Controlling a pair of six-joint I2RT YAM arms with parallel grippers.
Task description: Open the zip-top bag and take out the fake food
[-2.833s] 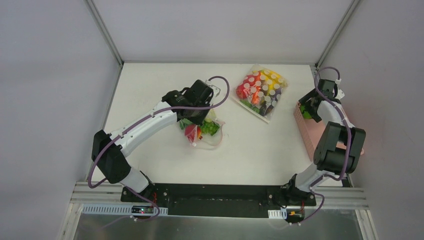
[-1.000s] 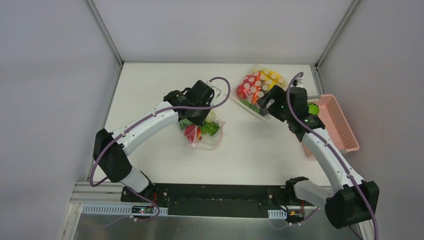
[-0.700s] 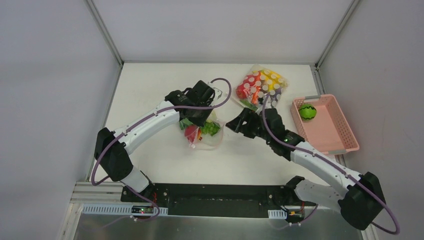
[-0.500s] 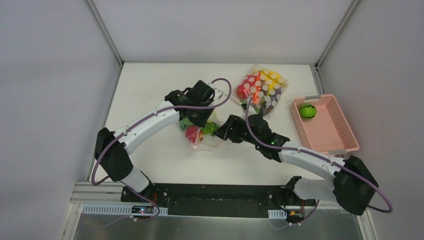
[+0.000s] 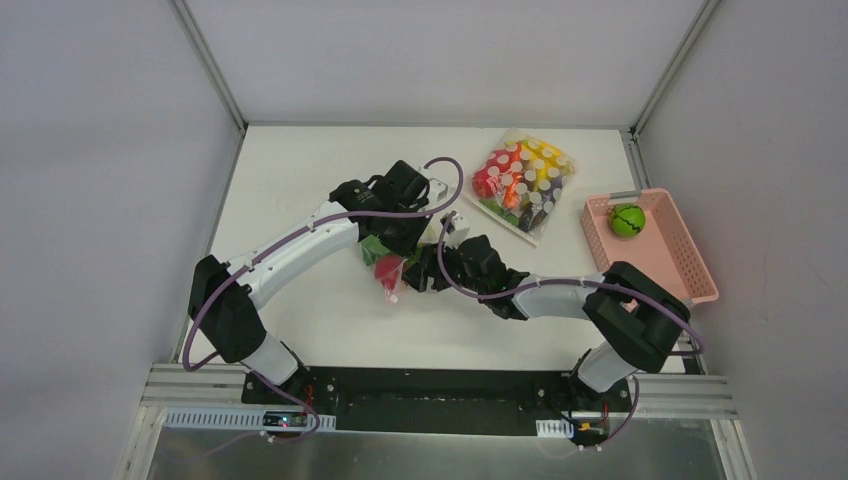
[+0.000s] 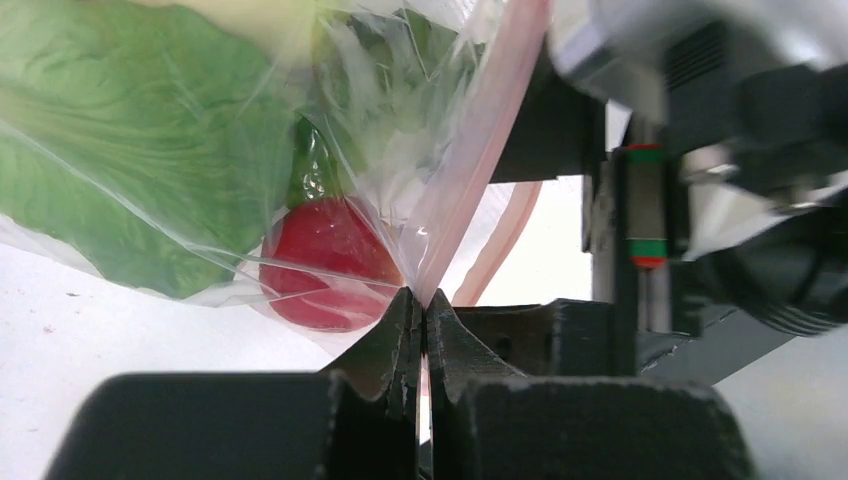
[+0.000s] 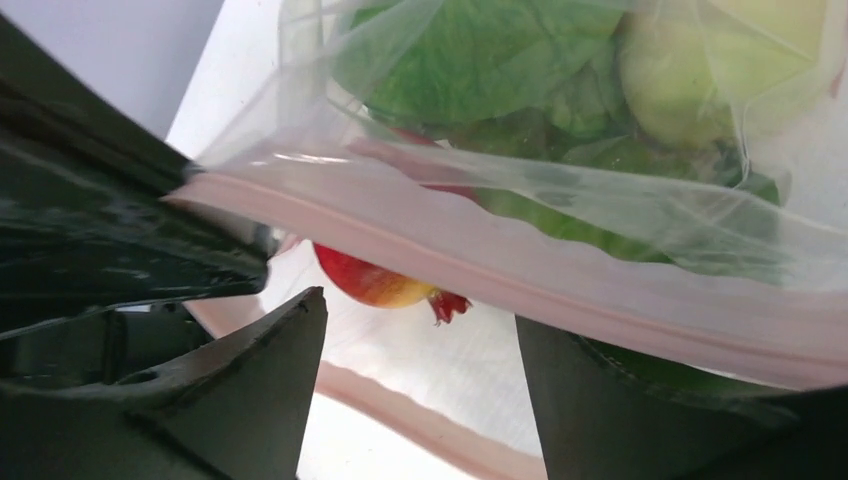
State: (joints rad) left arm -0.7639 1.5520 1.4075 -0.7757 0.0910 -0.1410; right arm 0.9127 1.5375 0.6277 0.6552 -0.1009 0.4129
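Observation:
The zip-top bag (image 5: 391,288) hangs lifted near the table's middle, with fake food inside. My left gripper (image 5: 399,240) is shut on its pink zip strip (image 6: 470,170), seen pinched between the jaws in the left wrist view (image 6: 420,300). A red fruit (image 6: 325,265) and lettuce (image 6: 130,170) show through the plastic. My right gripper (image 5: 421,272) is open and empty at the bag's mouth. In the right wrist view (image 7: 420,310) its fingers straddle the opening under the zip strip (image 7: 560,290), close to the red fruit (image 7: 375,280). Lettuce (image 7: 480,60) and a pale green fruit (image 7: 690,70) lie deeper in.
A green round fruit (image 5: 627,220) lies in the pink basket (image 5: 675,275) at the right edge. A white-dotted bag (image 5: 522,180) of red, orange, yellow and purple items lies at the back, right of the grippers.
My right arm has swung from the pink basket, leaving the green round fruit there, left across the table to the bag's mouth. The left gripper keeps holding the bag.

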